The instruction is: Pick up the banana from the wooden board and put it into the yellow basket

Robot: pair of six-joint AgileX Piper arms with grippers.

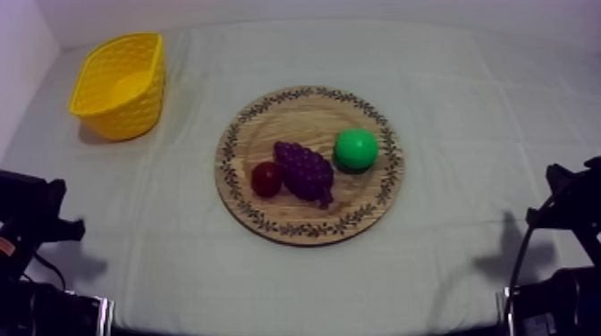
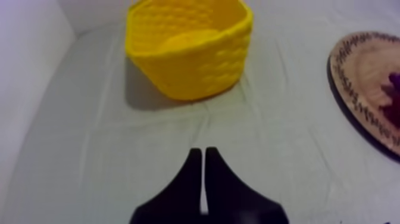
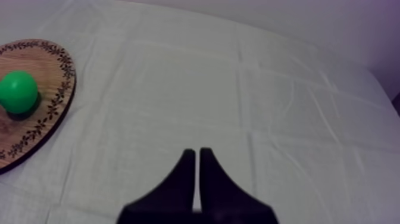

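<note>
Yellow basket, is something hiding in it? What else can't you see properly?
- Yellow basket: in the top view and the left wrist view its own near wall covers part of the floor. Everything inside looks yellow, so I cannot tell if anything lies there.
- Wooden board: cut off by the picture's edge in both wrist views.
- Grapes: mostly cut off by the edge in the left wrist view.

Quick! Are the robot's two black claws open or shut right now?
Left gripper: shut, holding nothing, near the yellow textured basket.
Right gripper: shut, holding nothing, beside the round wooden board.
</note>
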